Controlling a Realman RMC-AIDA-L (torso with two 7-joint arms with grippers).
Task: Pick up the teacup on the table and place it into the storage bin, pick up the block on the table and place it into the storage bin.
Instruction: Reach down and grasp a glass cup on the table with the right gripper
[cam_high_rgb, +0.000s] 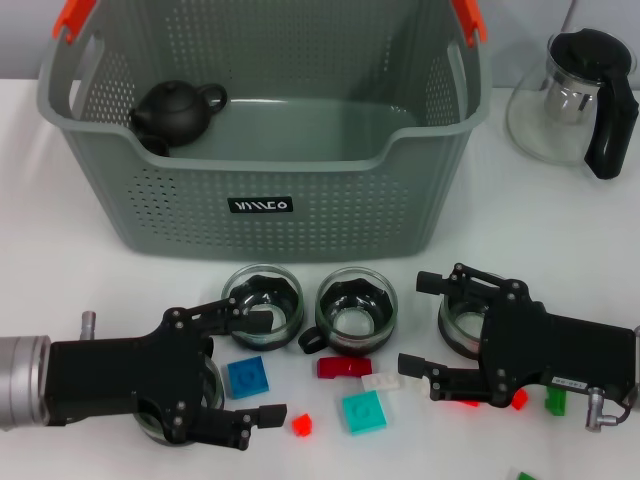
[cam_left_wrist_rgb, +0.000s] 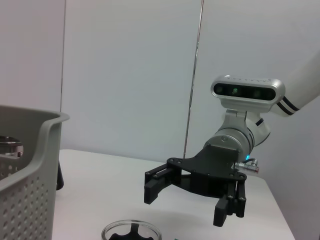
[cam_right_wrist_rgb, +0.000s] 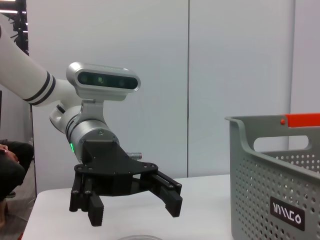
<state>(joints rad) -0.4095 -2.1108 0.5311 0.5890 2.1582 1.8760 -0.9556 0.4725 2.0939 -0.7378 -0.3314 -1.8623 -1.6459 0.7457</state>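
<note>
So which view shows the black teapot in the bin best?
The head view: the black teapot sits in the storage bin's far left corner. Both wrist views show only the bin's outer wall, not the teapot.

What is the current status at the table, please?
Left gripper and right gripper open, low over table. Glass teacups and blocks not yet picked. Storage bin holds only a black teapot.

The left claw (cam_right_wrist_rgb: 132, 202) hangs spread apart above the table, near the storage bin (cam_right_wrist_rgb: 270, 175).
</note>
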